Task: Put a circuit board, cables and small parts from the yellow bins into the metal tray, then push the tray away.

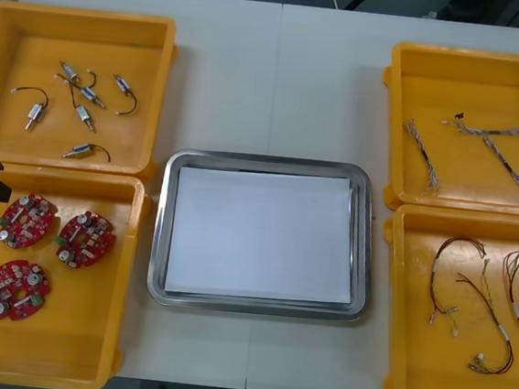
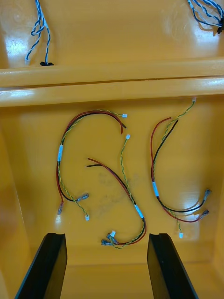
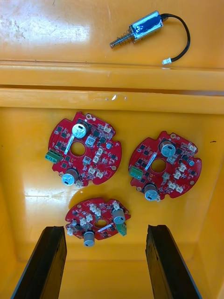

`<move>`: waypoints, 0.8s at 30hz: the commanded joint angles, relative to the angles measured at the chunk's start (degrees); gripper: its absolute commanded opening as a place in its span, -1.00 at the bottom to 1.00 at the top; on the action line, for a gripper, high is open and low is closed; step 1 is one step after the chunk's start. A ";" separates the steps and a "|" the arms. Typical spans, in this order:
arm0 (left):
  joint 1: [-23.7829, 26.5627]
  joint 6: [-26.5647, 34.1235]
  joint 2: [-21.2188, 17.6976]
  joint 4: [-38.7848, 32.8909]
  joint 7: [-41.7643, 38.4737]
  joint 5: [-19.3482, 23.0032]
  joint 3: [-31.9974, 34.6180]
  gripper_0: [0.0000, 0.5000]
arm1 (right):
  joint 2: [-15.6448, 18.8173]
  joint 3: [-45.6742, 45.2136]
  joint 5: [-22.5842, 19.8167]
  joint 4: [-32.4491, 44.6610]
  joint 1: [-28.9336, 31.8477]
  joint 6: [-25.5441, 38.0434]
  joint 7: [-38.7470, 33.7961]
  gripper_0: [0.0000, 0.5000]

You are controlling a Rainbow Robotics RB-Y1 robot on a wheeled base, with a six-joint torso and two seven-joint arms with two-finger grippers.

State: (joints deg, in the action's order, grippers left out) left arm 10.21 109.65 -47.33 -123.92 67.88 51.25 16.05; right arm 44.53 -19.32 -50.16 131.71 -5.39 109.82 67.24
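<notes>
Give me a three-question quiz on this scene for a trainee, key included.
1. How many circuit boards lie in the yellow bin beneath the open left hand?
2. True or false: the metal tray already holds a cable.
3. The open right hand hangs over: A) circuit boards, B) red and yellow cables, C) the metal tray.
Key: 1) three; 2) false; 3) B.

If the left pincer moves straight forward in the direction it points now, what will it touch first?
Most likely the nearest round red circuit board, which lies straight ahead of the open left pincer, on the floor of the yellow bin. Depth is hard to judge.
</notes>
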 commanded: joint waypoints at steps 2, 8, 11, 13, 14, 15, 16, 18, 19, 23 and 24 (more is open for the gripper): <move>-0.81 0.35 -2.50 -1.67 4.28 0.43 1.71 1.00 | 2.23 -1.87 -0.47 1.62 0.90 0.18 0.52 1.00; -0.81 0.35 -2.50 -1.67 4.28 0.43 1.71 1.00 | 2.23 -1.87 -0.47 1.62 0.90 0.18 0.52 1.00; -0.81 0.35 -2.50 -1.67 4.28 0.43 1.71 1.00 | 2.23 -1.87 -0.47 1.62 0.90 0.18 0.52 1.00; -0.81 0.35 -2.50 -1.67 4.28 0.43 1.71 1.00 | 2.23 -1.87 -0.47 1.62 0.90 0.18 0.52 1.00; -0.81 0.35 -2.50 -1.67 4.28 0.43 1.71 1.00 | 2.23 -1.87 -0.47 1.62 0.90 0.18 0.52 1.00; -0.81 0.35 -2.50 -1.67 4.28 0.43 1.71 1.00 | 2.23 -1.87 -0.47 1.62 0.90 0.18 0.52 1.00; -0.81 0.35 -2.50 -1.67 4.28 0.43 1.71 1.00 | 2.23 -1.87 -0.47 1.62 0.90 0.18 0.52 1.00; -0.81 0.35 -2.50 -1.67 4.28 0.43 1.71 1.00 | 2.23 -1.87 -0.47 1.62 0.90 0.18 0.52 1.00; -0.81 0.35 -2.50 -1.67 4.28 0.43 1.71 1.00 | 2.23 -1.87 -0.47 1.62 0.90 0.18 0.52 1.00; -0.81 0.35 -2.50 -1.67 4.28 0.43 1.71 1.00 | 2.23 -1.87 -0.47 1.62 0.90 0.18 0.52 1.00; -0.81 0.35 -2.50 -1.67 4.28 0.43 1.71 1.00 | 2.23 -1.87 -0.47 1.62 0.90 0.18 0.52 1.00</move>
State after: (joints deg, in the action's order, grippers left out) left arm 10.21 109.65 -47.33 -123.92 67.88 51.25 16.05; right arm 44.53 -19.32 -50.16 131.71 -5.39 109.82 67.24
